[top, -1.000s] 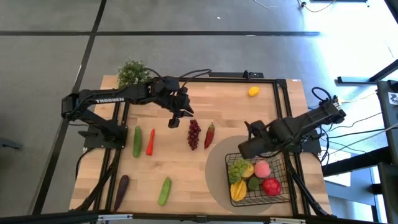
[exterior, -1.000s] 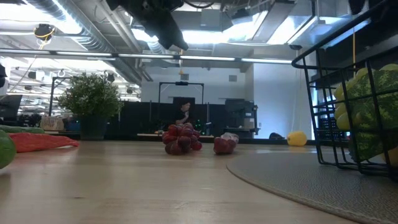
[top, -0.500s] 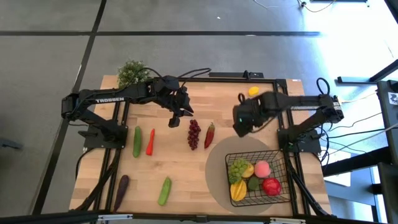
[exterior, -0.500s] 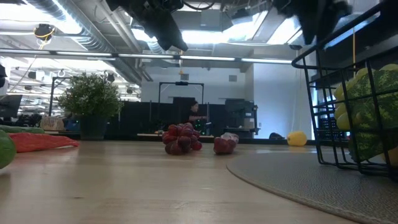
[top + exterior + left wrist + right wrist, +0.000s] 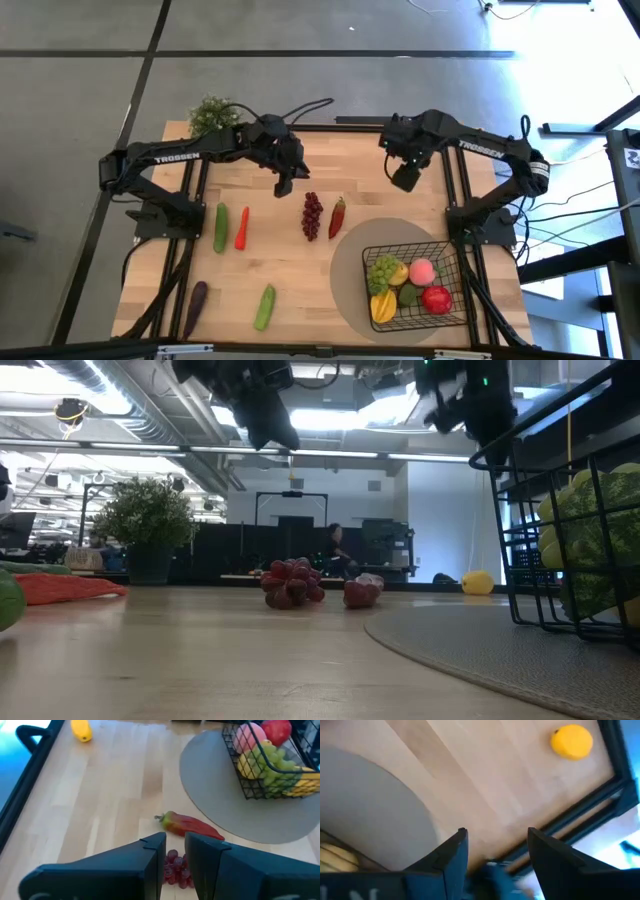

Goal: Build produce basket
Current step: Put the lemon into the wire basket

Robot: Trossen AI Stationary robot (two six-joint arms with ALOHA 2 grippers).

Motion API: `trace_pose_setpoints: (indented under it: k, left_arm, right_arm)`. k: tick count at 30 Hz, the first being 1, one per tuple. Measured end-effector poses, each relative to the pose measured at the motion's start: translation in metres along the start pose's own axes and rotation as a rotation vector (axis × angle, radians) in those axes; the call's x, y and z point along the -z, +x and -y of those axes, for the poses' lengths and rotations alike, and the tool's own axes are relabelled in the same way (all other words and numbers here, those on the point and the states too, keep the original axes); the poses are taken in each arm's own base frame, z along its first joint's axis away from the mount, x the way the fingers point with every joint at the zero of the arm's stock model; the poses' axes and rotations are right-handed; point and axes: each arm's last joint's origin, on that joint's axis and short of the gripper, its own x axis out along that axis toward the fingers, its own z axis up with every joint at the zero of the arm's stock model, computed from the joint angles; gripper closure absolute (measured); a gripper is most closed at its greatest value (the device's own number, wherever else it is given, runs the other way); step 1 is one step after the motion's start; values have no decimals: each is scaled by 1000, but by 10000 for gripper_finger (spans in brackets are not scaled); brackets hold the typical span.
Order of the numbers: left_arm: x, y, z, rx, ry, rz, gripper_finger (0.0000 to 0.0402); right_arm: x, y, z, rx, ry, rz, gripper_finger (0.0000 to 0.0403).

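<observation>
The black wire basket stands on a grey round mat at the near right and holds several pieces of produce: green grapes, a peach and a red apple. Dark red grapes and a red chili lie mid-table. My left gripper hovers above and just behind the grapes, its fingers a narrow gap apart and empty. My right gripper hangs open and empty, pointing down near the far right, close to the yellow lemon.
A cucumber and a carrot lie at the left. An eggplant and a second cucumber lie near the front edge. A potted plant stands at the far left corner. Black frame rails border the table.
My right gripper has swung from above the basket toward the table's far edge, rolling its wrist as it went, and now hangs near the lemon, still open and empty. The produce and the basket have kept their places.
</observation>
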Motion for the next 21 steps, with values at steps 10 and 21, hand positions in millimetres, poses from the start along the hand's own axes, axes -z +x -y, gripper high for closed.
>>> trace_pose_setpoints:
  k: [10, 21]
  left_arm:
    - [1, -3, -12, -46, -76, 8, 341]
    - [1, -3, -15, -143, -151, 4, 341]
  right_arm:
    - [-13, 81, 36, 111, -305, 0, 209]
    - [-22, 130, 53, 234, -431, 145, 209]
